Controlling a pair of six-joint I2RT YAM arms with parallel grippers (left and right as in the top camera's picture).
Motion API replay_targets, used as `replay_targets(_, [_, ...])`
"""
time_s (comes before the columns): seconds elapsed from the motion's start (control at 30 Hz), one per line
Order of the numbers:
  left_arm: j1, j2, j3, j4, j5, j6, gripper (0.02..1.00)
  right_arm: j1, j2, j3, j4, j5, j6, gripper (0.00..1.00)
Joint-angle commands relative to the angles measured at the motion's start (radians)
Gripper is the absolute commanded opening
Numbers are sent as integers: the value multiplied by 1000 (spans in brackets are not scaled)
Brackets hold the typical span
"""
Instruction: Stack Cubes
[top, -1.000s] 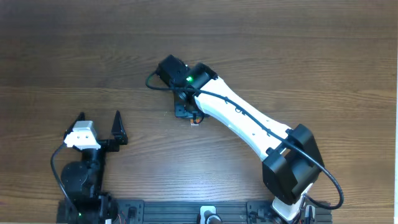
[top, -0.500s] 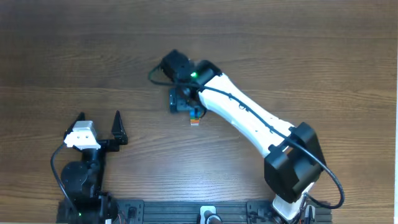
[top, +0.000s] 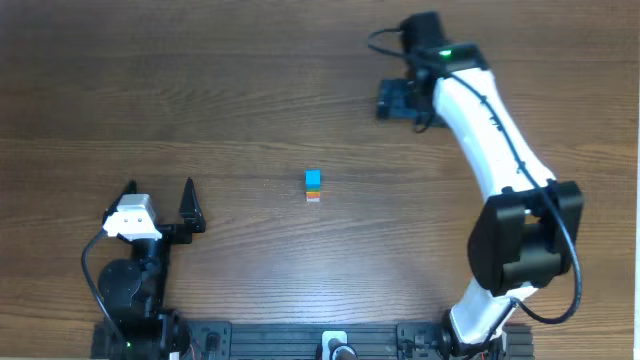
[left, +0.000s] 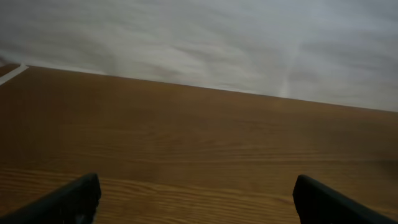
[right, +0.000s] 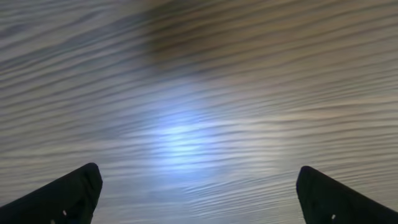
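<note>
Wood table (top: 200, 80): cube stack (top: 313, 184) sits mid-table, well apart from R hand (top: 397, 100) & L hand (top: 160, 192), both spread wide.

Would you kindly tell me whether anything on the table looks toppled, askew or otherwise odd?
Nothing stands out. The cube stack stands upright, blue cube topmost, with no obvious lean. The left claw and right claw are both open and well apart from it.

One blue cube (top: 313, 178), one orange cube (top: 313, 192), one table (top: 100, 80).
</note>
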Motion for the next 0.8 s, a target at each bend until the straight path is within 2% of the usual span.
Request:
replay_targets(0.03, [5,-8,-6,-1,14,7,1000,-64,-73,-71,58,15,-170,991])
replay_targets(0.33, [5,-8,-6,-1,14,7,1000,-256,-484,-550,436,2,-186,991])
replay_targets(0.57, [5,-8,-6,-1,14,7,1000,-300,-845,-855,720,-3,-306,993])
replay_targets(0.67, [5,-8,-6,-1,14,7,1000,-299,-1052,-1006,864,-98,-360,993])
replay_targets(0.8, [5,-8,-6,-1,14,7,1000,-295,-1256,-1123,932,-220,-393,991])
